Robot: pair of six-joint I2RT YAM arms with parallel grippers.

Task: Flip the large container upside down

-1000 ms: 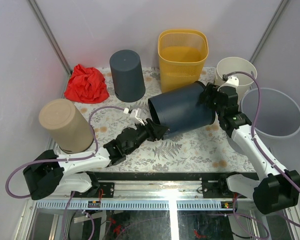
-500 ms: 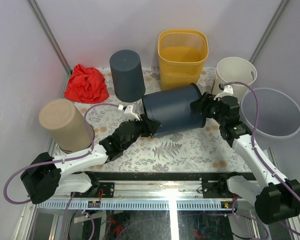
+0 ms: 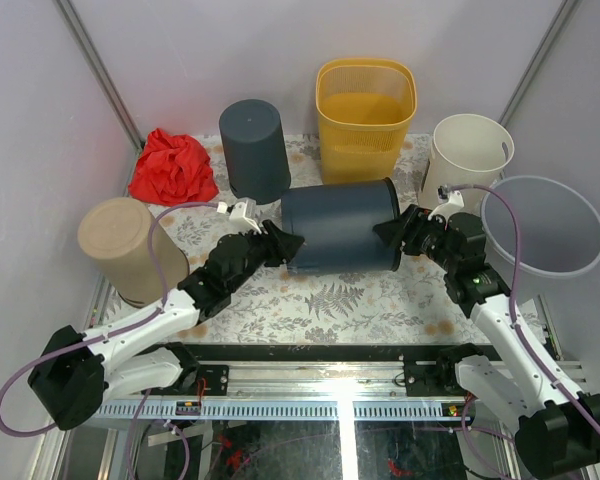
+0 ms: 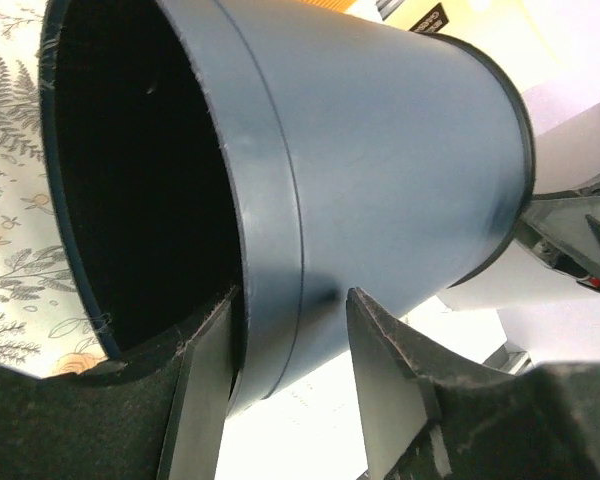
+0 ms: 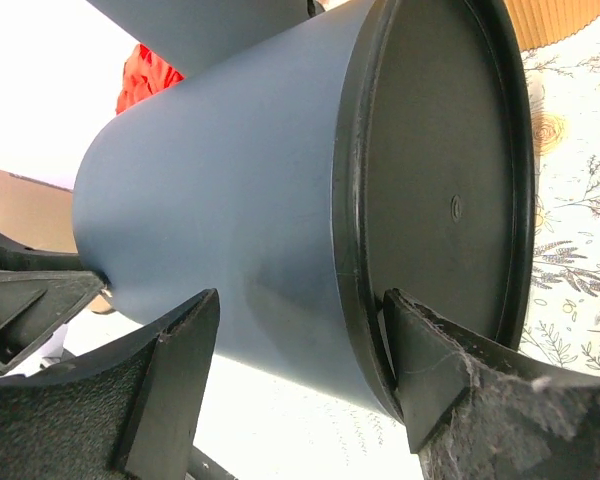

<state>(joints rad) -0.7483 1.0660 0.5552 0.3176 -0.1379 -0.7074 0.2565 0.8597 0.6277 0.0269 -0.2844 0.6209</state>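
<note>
The large container [image 3: 340,225] is a dark navy bin lying on its side mid-table, mouth to the left and base to the right. My left gripper [image 3: 283,245] straddles the rim at the mouth. One finger lies inside against the wall and the other stands off the outside, so it is open around the wall [image 4: 380,170]. My right gripper [image 3: 390,232] is at the base end. One finger [image 5: 430,350] presses the flat base and the other finger [image 5: 175,360] stands well off the side wall [image 5: 230,200], so it is open. The left gripper [image 4: 290,295] and right gripper [image 5: 300,300] hold nothing else.
A grey upside-down bin [image 3: 254,150] stands just behind the mouth end, with a red cloth [image 3: 173,168] to its left. A yellow basket [image 3: 365,105] and a cream bucket [image 3: 468,150] stand at the back. A clear tub [image 3: 540,225] sits on the right and a tan bin [image 3: 130,250] on the left.
The large container has slid left and swung until it lies across the table. Both grippers moved left with it, and the right jaws have narrowed.
</note>
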